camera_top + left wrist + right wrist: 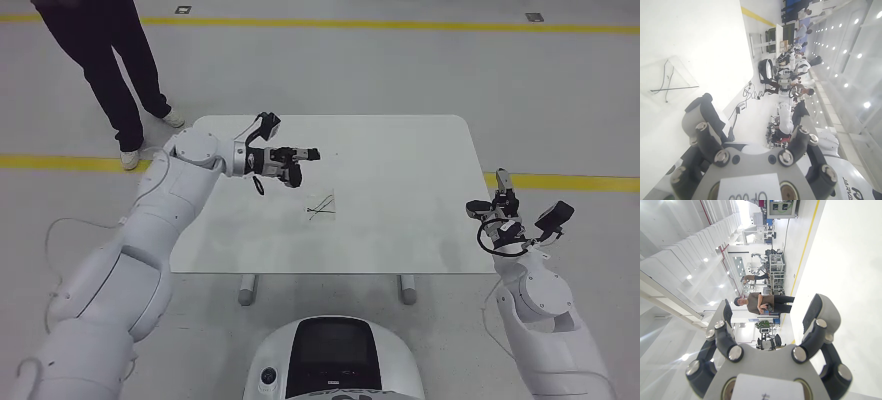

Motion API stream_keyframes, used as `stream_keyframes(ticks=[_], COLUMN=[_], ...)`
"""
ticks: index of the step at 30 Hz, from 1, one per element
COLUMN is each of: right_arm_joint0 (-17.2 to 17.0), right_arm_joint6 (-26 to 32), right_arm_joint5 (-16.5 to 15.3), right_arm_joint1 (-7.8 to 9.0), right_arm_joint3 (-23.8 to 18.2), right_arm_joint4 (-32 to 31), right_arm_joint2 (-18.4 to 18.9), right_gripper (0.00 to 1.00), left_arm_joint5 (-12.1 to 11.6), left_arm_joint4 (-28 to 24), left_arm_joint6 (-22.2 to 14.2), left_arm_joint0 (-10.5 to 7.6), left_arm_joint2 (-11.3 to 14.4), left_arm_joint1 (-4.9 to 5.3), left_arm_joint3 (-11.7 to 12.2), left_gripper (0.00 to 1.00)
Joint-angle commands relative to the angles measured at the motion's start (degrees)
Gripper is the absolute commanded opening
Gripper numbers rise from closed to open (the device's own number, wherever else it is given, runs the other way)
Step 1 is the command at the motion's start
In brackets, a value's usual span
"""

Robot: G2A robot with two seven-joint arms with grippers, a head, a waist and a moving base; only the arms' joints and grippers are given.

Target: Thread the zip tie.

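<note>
Hovering open: our left gripper (753, 100) over the tabletop's (400, 230) left half, right gripper (772, 300) past its right edge — zip ties (321, 207) lie mid-tabletop.

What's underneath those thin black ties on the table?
A clear square sheet lies under the ties, on the white table. Where they cross, the lower strands are partly hidden.

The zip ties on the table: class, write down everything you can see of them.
The zip ties are thin, dark, plastic-looking strips, apparently three, lying loose near the middle of the white table, none closed into a loop. One lies straight; two others bend and cross it. They seem to rest on a clear flat sheet. Nothing grips them: the left gripper hangs apart from them, jaws open.
</note>
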Motion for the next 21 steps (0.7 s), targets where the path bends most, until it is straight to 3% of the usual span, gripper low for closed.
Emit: stream_keyframes(ticks=[1, 5, 15, 21], right_arm_joint0=[0.00, 0.00, 0.00, 0.00], right_arm_joint6=[0.00, 0.00, 0.00, 0.00], right_arm_joint5=[0.00, 0.00, 0.00, 0.00], right_arm_joint1=[0.00, 0.00, 0.00, 0.00], right_arm_joint3=[0.00, 0.00, 0.00, 0.00], right_arm_joint4=[0.00, 0.00, 0.00, 0.00], right_arm_joint2=[0.00, 0.00, 0.00, 0.00], right_gripper=[1.00, 1.00, 1.00, 1.00], left_arm_joint5=[0.00, 0.00, 0.00, 0.00], left_arm_joint4=[0.76, 1.53, 1.53, 3.56], left_arm_joint6=[0.80, 2.19, 2.19, 8.55], left_arm_joint0=[-0.15, -0.51, -0.51, 2.02], left_arm_joint2=[0.98, 2.54, 2.54, 3.59], left_arm_joint1=[-1.07, -3.21, -3.21, -3.60], left_arm_joint3=[1.55, 4.25, 4.25, 0.00], left_gripper=[1.00, 1.00, 1.00, 1.00])
